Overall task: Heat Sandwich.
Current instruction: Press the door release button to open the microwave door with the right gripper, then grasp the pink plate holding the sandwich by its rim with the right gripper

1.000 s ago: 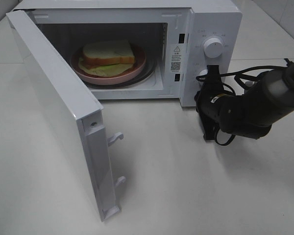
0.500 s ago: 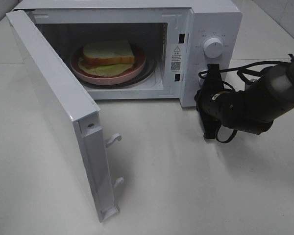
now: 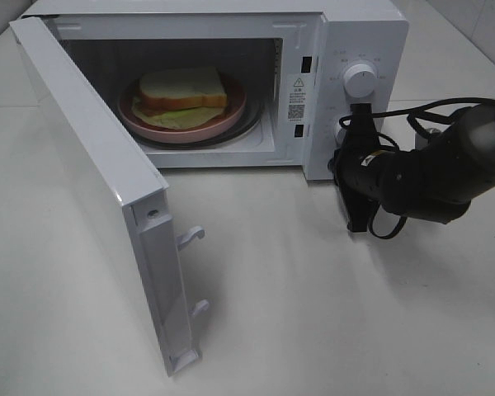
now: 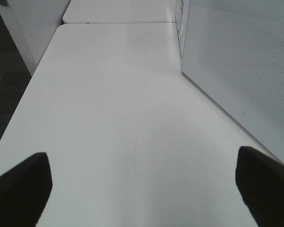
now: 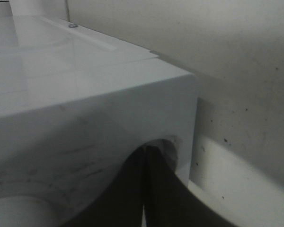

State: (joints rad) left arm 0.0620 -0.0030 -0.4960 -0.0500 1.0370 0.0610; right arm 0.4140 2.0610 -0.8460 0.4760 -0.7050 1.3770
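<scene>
**Exterior high.** The sandwich (image 3: 184, 89) lies on its pink plate (image 3: 224, 120) inside the microwave (image 3: 346, 45), whose door (image 3: 91, 157) stands wide open. My right hand (image 3: 349, 161) sits against the control panel, below the upper dial (image 3: 360, 80).

**Left wrist.** My left hand (image 4: 142, 189) is spread wide and empty over the surface (image 4: 109, 118), beside the door.

**Right wrist.** The right hand's fingers (image 5: 125, 189) are pressed together, gripping nothing I can see.

I judge the door must be swung fully shut, with a slow, flat push, before any dial is turned.
</scene>
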